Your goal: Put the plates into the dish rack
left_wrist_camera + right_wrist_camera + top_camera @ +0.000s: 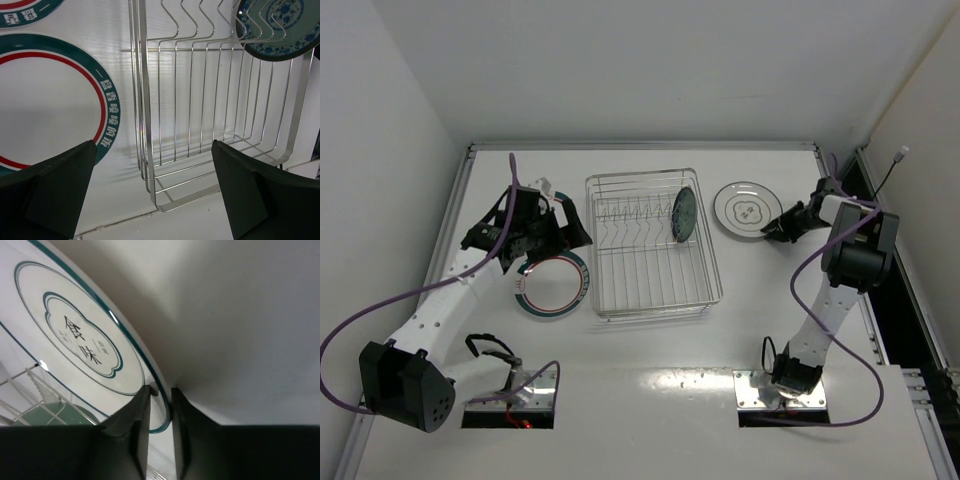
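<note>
The silver wire dish rack (650, 290) stands mid-table. The dark teal patterned plate (685, 214) stands upright in its tines at the far right. Two teal-and-red banded plates (552, 288) lie apart left of the rack. My left gripper (565, 243) hovers open and empty over the gap between them and the rack. In the left wrist view the gripper (152, 150) spans a banded plate's edge and the rack's corner (150, 165), with the teal plate (275, 25) at the top right. My right gripper (782, 228) is shut on the rim of the white plate with black marks (745, 208), also in the right wrist view (80, 340), fingers (142, 410) pinching its edge.
The second banded plate (25, 10) shows at the top left of the left wrist view. White walls close off the table at the back, left and right. A purple cable trails along each arm. The rack's tines (630, 212) run along its far side.
</note>
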Available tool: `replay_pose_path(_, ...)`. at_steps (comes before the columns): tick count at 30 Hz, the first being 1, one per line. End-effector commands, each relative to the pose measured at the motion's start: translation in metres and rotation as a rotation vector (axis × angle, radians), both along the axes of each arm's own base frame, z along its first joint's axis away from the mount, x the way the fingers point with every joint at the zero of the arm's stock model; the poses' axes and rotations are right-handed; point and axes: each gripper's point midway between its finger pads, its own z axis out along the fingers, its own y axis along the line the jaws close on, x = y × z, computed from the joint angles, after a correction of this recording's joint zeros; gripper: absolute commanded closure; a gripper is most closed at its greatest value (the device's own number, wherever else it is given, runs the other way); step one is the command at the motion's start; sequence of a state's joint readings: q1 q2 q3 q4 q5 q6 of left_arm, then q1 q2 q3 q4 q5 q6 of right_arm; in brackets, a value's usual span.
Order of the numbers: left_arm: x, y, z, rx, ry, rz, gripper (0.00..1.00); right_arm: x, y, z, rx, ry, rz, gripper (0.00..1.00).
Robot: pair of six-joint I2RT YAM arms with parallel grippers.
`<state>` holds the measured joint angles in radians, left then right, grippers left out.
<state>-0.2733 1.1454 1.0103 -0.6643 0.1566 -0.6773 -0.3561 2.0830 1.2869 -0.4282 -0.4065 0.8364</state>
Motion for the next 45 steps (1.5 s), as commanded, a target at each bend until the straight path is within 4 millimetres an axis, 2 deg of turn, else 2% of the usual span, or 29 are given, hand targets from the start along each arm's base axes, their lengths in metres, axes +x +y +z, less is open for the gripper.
replay_pose_path(1, 0.003, 0.002, 0.004, 0.006, -0.025, -0.004, 0.01, 0.015, 0.000, -0.001, -0.001, -0.040, 0.012, 0.84)
replay_pose_path(4, 0.001, 0.003, 0.003, 0.006, -0.025, -0.004, 0.01, 0.025, -0.002, 0.004, 0.001, -0.064, 0.016, 0.98)
replay_pose_path(7, 0.001, 0.003, 0.003, 0.006, -0.025, -0.004, 0.01, 0.034, -0.002, 0.033, -0.033, -0.125, 0.030, 1.00)
replay_pose_path(8, 0.001, 0.003, 0.003, 0.006, -0.025, -0.004, 0.01, 0.045, -0.008, 0.060, -0.067, -0.189, 0.026, 1.00)
replay_pose_path(10, -0.001, 0.002, 0.000, 0.002, -0.015, -0.011, 0.01, 0.051, -0.003, 0.087, -0.108, -0.226, 0.035, 1.00)
replay_pose_path(11, -0.001, 0.002, 0.000, 0.002, -0.015, -0.011, 0.01, 0.060, -0.009, 0.109, -0.141, -0.267, 0.025, 1.00)
replay_pose_path(12, -0.002, 0.000, 0.000, -0.004, -0.013, -0.017, 0.01, 0.067, -0.006, 0.140, -0.200, -0.320, 0.035, 1.00)
replay_pose_path(14, -0.002, 0.001, 0.000, 0.002, -0.017, -0.025, 0.01, 0.072, -0.005, 0.171, -0.265, -0.366, 0.034, 1.00)
replay_pose_path(15, -0.002, 0.001, 0.000, 0.002, -0.017, -0.025, 0.01, 0.075, -0.010, 0.183, -0.326, -0.371, 0.008, 1.00)
replay_pose_path(16, -0.003, 0.000, 0.000, 0.003, -0.019, -0.039, 0.01, 0.079, 0.000, 0.205, -0.360, -0.399, 0.028, 1.00)
replay_pose_path(18, -0.003, 0.000, 0.000, 0.010, -0.023, -0.047, 0.01, 0.080, 0.004, 0.229, -0.459, -0.420, 0.030, 1.00)
replay_pose_path(19, -0.004, 0.001, -0.002, 0.020, -0.019, -0.056, 0.01, 0.080, 0.024, 0.241, -0.488, -0.424, 0.067, 1.00)
replay_pose_path(20, -0.004, 0.001, -0.002, 0.020, -0.018, -0.056, 0.01, 0.078, 0.024, 0.248, -0.566, -0.418, 0.063, 1.00)
replay_pose_path(22, -0.004, 0.001, -0.005, 0.029, -0.012, -0.064, 0.01, 0.071, 0.039, 0.265, -0.635, -0.425, 0.083, 1.00)
replay_pose_path(24, -0.004, 0.001, -0.005, 0.029, -0.012, -0.064, 0.01, 0.060, 0.071, 0.279, -0.744, -0.445, 0.122, 1.00)
replay_pose_path(27, -0.004, 0.001, -0.005, 0.029, -0.012, -0.064, 0.01, 0.045, 0.091, 0.285, -0.830, -0.438, 0.179, 1.00)
replay_pose_path(28, -0.004, 0.000, -0.005, 0.023, -0.010, -0.070, 0.01, 0.037, 0.106, 0.289, -0.870, -0.440, 0.209, 1.00)
replay_pose_path(31, -0.003, -0.002, -0.005, 0.013, -0.021, -0.076, 0.01, 0.024, 0.122, 0.289, -0.943, -0.430, 0.244, 1.00)
replay_pose_path(32, -0.003, -0.002, -0.008, 0.008, -0.015, -0.070, 0.01, 0.018, 0.139, 0.289, -0.963, -0.439, 0.286, 1.00)
replay_pose_path(34, -0.004, -0.004, -0.010, 0.002, -0.013, -0.076, 0.01, 0.011, 0.142, 0.295, -1.028, -0.432, 0.277, 1.00)
replay_pose_path(35, -0.004, -0.006, -0.013, -0.003, -0.001, -0.084, 0.01, 0.007, 0.151, 0.287, -1.050, -0.411, 0.314, 1.00)
replay_pose_path(37, -0.002, -0.006, -0.014, -0.003, -0.001, -0.084, 0.01, 0.007, 0.159, 0.291, -1.102, -0.397, 0.336, 1.00)
replay_pose_path(39, -0.001, -0.006, -0.017, -0.001, 0.008, -0.084, 0.01, 0.008, 0.162, 0.284, -1.165, -0.361, 0.360, 1.00)
replay_pose_path(44, 0.001, -0.007, -0.013, -0.003, -0.001, -0.084, 0.01, 0.000, 0.187, 0.283, -1.221, -0.377, 0.420, 1.00)
replay_pose_path(45, 0.001, -0.007, -0.013, -0.003, -0.001, -0.084, 0.01, 0.001, 0.191, 0.276, -1.234, -0.367, 0.435, 1.00)
